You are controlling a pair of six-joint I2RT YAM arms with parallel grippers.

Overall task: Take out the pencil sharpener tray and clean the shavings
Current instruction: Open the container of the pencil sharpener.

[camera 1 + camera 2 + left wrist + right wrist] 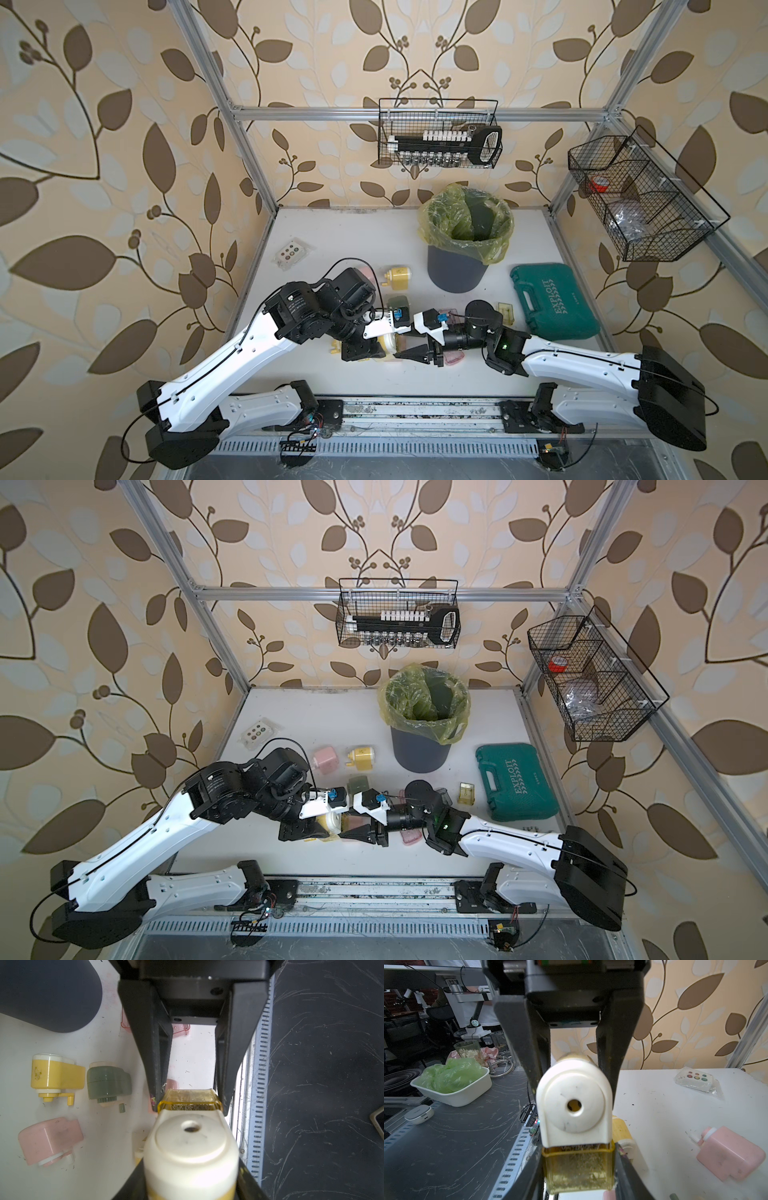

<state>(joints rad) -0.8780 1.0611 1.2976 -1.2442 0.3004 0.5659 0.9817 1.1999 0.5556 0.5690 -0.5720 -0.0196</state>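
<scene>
- Had L gripper [574,1076] squeezed tight on the sharpener [191,1153], cream body up off the table [332,232], looked like.
- Had R gripper [190,1103] pinched on the tray [548,1154], one finger on each side, just w/ the tips, or so it looked.
- Found the tray right between R gripper's fingers, one end in the sharpener's bottom; couldn't tell how far out, but not free yet.
- Saw the shavings [579,1169] inside the tray, tiny brown bits thick behind the see-thru yellow wall.
- Could slip off the tray when pulling, b/c of such a small tip hold on smooth plastic.
- Could yank the sharpener out of L gripper if the tray was stuck & the pull was hard.
- Could jam the tray if pulled crooked, not straight away from L gripper.
- Could spill bits on the table if the tray popped free fast or tipped.
- Spotted the bin [455,274] well apart, out past both grippers; long carry, so more chances to drop stuff.
- Spotted a pink tray [453,358] just beside R gripper; could get bumped.
</scene>
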